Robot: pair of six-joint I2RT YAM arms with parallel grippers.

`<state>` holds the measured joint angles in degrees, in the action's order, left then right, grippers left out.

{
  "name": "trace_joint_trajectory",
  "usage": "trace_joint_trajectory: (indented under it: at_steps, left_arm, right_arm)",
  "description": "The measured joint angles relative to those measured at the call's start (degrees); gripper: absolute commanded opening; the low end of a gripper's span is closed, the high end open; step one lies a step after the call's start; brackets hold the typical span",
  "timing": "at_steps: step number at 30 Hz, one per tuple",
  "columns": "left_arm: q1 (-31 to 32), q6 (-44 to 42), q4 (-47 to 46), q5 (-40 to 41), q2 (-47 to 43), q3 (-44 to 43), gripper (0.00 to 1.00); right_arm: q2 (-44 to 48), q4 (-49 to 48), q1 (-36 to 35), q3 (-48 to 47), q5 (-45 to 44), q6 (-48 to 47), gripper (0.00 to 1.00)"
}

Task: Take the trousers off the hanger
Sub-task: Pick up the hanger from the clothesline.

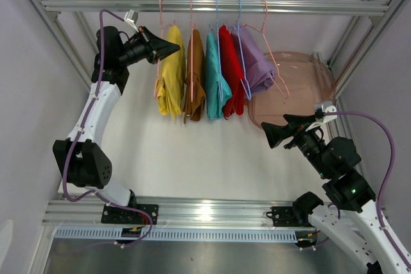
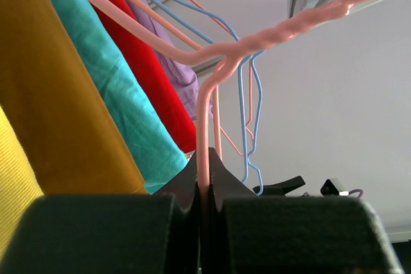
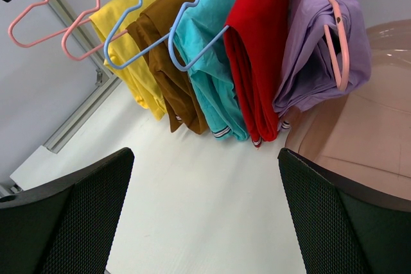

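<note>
Five small trousers hang on wire hangers from a rail (image 1: 212, 6): yellow (image 1: 169, 75), brown (image 1: 194, 75), teal (image 1: 216, 78), red (image 1: 232, 68) and lavender (image 1: 255, 62). My left gripper (image 1: 171, 47) is shut on the pink hanger (image 2: 204, 126) that carries the yellow trousers (image 2: 13, 178), gripping its wire just below the twisted neck. My right gripper (image 1: 273, 134) is open and empty, low on the right, facing the trousers from a distance; the red pair (image 3: 263, 49) and the lavender pair (image 3: 314, 43) hang ahead of it.
A pinkish translucent rectangular tub (image 1: 302, 88) sits on the white table (image 1: 192, 158) at the back right, under the lavender trousers. Frame posts run along both sides. The aluminium base rail (image 1: 205, 213) crosses the near edge.
</note>
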<state>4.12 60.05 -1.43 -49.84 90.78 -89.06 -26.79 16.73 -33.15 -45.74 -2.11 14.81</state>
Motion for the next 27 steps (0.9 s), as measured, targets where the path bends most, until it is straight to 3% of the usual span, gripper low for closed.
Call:
trace_joint_trajectory:
  at_steps: [4, 13, 17, 27]
  left_arm:
    - [0.0, -0.7, 0.6, 0.5, -0.2, -0.1, 0.01]
    - [0.2, -4.6, 11.5, 2.5, 0.0, -7.5, 0.0]
    - [0.1, -5.3, 10.4, 3.7, 1.1, -12.8, 0.01]
    - [-0.1, -8.4, 11.3, 4.5, 1.5, -13.1, 0.0]
  right_arm:
    - [0.0, -0.1, 0.0, 0.2, 0.0, 0.0, 0.99]
    - [-0.3, -0.2, 0.0, 0.7, 0.0, 0.0, 1.0]
    - [-0.3, -0.3, 0.0, 0.7, 0.0, 0.0, 1.0]
    - [-1.1, -0.4, 0.2, 0.7, 0.0, 0.0, 1.0]
